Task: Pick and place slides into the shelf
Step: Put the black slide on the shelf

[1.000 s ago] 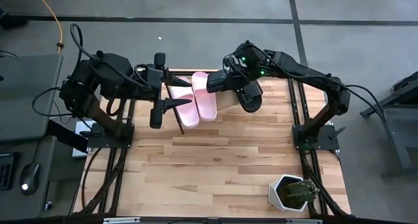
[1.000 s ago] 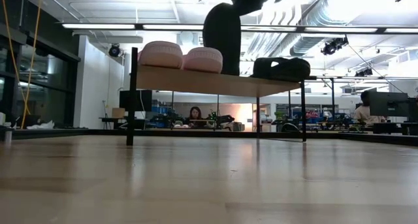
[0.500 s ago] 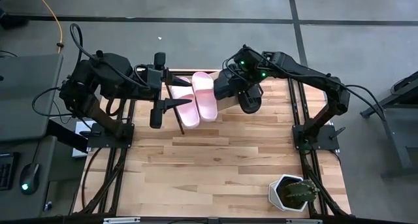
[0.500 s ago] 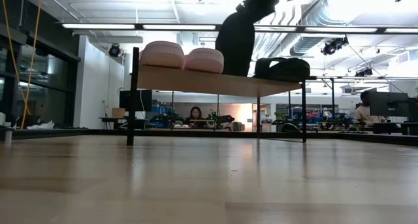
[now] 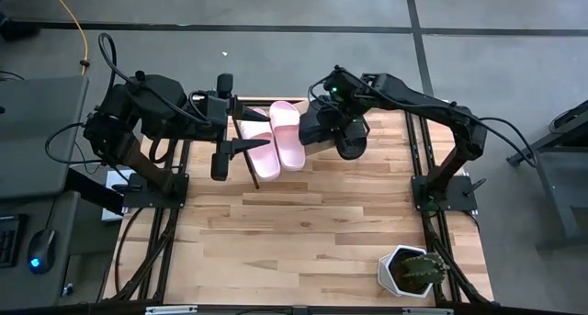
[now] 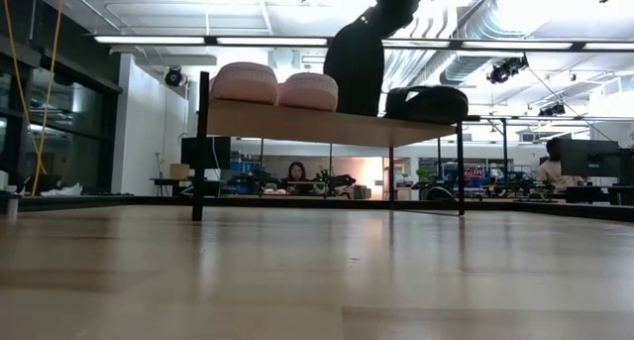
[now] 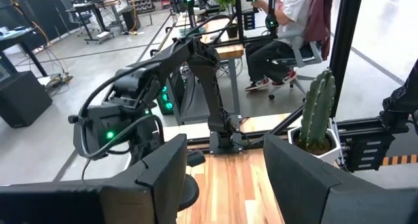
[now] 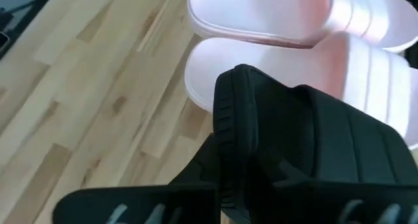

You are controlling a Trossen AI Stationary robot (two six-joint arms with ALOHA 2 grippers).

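Right arm reaches in from the right over the far half of the desk (image 5: 303,223), elbow high, wrist bent down over the shelf (image 6: 327,125). Right gripper (image 5: 320,122) is clamped on a black slide (image 8: 307,145) and holds it steeply tilted, almost on end, above the shelf board between the pink pair and the second black slide (image 5: 353,136). In the low view the held slide (image 6: 354,67) stands tall just right of the pink ones; I can't tell whether its lower end touches the board.

Left arm waits at the far left edge of the desk. Left gripper (image 5: 230,113) has its fingers apart, nothing between them, high above the shelf's left end.

Shelf sits at the far centre of the desk, on thin black legs. Two pale pink slides (image 5: 276,142) lie side by side on its left part, touching. The second black slide lies flat on the right part of the board (image 6: 426,103).

Near right corner of the desk: potted cactus (image 5: 411,271) in a white pot, well apart from the shelf.

Room behind: open lab with ceiling strip lights, a seated person (image 6: 295,173) far back below shelf level.
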